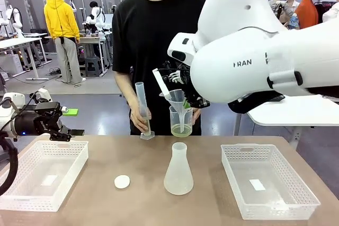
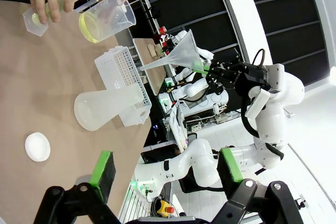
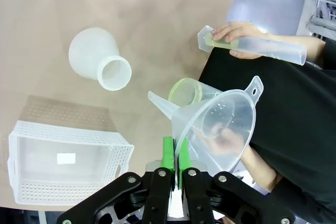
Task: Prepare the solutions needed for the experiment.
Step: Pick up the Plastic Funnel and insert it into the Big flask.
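My right gripper (image 1: 180,86) is shut on the rim of a clear funnel (image 1: 177,101), holding it tilted in the air; the green pads (image 3: 168,153) pinch the funnel (image 3: 220,124). Just behind it the person holds a beaker (image 1: 180,123) with a shallow layer of the yellow-green solutions (image 1: 180,130). The person's other hand holds a graduated cylinder (image 1: 142,104) whose base is just above the table. An empty conical flask (image 1: 178,169) stands at mid-table. My left gripper (image 1: 71,130) hovers open and empty over the left basket, its pads (image 2: 103,169) wide apart.
A white basket (image 1: 32,183) sits at the left and another (image 1: 270,197) at the right, each with a white label inside. A small white disc (image 1: 122,181) lies left of the flask. The person stands at the far edge.
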Tool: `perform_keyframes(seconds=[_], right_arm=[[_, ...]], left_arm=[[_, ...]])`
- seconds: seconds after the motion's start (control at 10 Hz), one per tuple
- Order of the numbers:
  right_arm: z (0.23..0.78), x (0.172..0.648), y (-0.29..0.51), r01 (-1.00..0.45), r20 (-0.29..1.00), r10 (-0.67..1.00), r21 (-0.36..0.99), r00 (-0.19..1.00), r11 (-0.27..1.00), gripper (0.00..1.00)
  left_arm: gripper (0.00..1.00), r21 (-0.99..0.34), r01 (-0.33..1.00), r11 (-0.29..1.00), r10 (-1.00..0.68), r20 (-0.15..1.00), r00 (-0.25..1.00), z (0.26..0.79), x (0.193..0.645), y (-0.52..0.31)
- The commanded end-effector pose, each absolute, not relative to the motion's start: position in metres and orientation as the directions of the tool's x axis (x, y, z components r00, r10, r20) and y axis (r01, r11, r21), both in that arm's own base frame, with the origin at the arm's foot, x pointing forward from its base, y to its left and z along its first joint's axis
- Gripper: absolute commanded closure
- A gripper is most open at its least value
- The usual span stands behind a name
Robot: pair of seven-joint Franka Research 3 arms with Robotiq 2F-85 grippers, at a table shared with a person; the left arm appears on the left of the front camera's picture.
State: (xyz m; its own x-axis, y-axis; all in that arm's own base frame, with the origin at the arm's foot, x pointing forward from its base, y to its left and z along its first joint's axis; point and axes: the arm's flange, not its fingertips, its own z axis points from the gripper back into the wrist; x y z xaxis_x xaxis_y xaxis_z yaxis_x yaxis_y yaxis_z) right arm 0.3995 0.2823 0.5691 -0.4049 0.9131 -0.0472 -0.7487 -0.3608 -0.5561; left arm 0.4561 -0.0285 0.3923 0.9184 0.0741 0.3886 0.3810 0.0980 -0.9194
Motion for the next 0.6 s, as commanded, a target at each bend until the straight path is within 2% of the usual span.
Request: perform_keyframes(seconds=[0.0,0.5], right_arm=[[0.563,0.396,0.278,-0.737,-0.007,0.893,-0.562,-0.449,-0.375,0.96],[0.564,0.368,0.278,-0.734,0.004,0.887,-0.562,-0.463,-0.381,0.96]], left_arm=[[0.0,-0.911,0.399,0.099,0.077,0.407,0.91,0.393,0.456,-0.028],[0.0,-0.911,0.399,0.099,0.077,0.407,0.91,0.393,0.456,-0.028]])
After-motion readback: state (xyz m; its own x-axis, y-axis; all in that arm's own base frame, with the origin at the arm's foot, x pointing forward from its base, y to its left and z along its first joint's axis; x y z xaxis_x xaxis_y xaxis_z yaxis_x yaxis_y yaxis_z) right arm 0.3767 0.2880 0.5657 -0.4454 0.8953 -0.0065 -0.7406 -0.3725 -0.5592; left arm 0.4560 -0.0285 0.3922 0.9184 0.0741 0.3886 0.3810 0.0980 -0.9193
